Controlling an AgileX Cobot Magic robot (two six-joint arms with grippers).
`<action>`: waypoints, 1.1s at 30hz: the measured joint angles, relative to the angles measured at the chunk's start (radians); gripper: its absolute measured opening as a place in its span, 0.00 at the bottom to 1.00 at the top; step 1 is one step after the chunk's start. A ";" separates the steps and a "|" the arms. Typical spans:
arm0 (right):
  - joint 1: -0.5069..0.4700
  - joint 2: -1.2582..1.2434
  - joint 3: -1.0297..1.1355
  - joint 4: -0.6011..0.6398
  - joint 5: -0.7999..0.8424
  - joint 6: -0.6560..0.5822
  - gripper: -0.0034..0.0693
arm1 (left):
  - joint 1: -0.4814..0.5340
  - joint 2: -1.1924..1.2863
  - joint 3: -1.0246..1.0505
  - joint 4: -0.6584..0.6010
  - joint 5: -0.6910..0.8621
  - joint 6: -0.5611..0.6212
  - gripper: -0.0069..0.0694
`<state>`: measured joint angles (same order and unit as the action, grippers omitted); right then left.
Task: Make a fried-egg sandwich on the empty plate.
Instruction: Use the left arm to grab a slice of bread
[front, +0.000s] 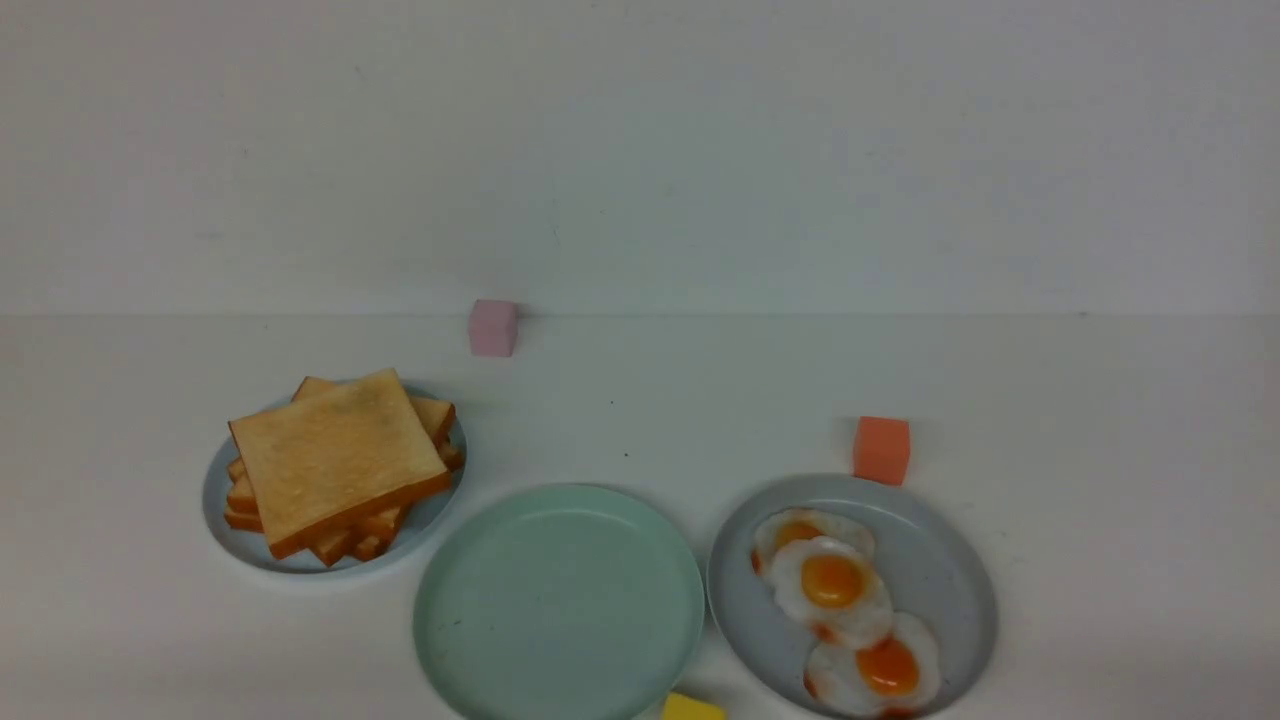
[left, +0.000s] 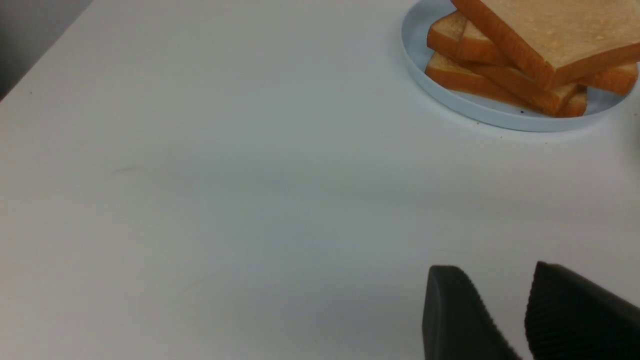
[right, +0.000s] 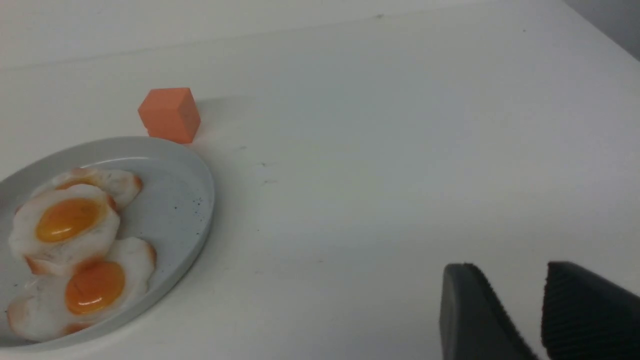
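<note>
Three plates sit on the white table (front: 1100, 400), and no part of the fried-egg sandwich is built yet. The empty plate (front: 558, 600), mint-green, lies bare at the front middle. It sits between the toast pile (front: 335, 465) on its pale plate (front: 218, 505) to the robot's left and the egg plate (front: 950, 560) to the right. The egg plate's rim comes so close to the empty plate that contact cannot be told. All three fried eggs (front: 832, 585) overlap on their plate. Every step therefore appears to remain: a slice across, an egg onto it, a second slice on top. The left gripper (left: 495, 272) is over bare table apart from the toast, its jaws parted with nothing between them. The right gripper (right: 510, 270) is likewise parted and empty, well apart from the eggs. Neither arm shows in the front view, and each wrist view shows only the tips of the jaws. The slices in the skewed pile are hard to count, since the top slice covers most of those below. A yellow block (front: 693, 708) is cut off by the lower edge, as are the near rims of the empty plate and the egg plate. An orange cube (front: 881, 450) stands just behind the egg plate, and a pink cube (front: 493, 327) stands farther back.
</note>
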<state>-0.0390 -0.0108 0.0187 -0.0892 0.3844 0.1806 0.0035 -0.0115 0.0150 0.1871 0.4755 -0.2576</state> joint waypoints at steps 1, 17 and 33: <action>0.000 0.000 0.000 -0.003 0.000 0.000 0.38 | 0.000 0.000 0.000 0.000 0.000 0.000 0.40; 0.000 0.000 0.000 -0.143 0.002 0.000 0.38 | 0.000 0.000 0.000 0.025 0.000 0.000 0.40; 0.000 0.000 0.008 -0.158 -0.498 0.060 0.38 | 0.000 0.000 0.015 0.035 -0.460 0.000 0.40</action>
<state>-0.0390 -0.0108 0.0267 -0.2474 -0.1140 0.2406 0.0035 -0.0115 0.0301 0.2220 0.0156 -0.2576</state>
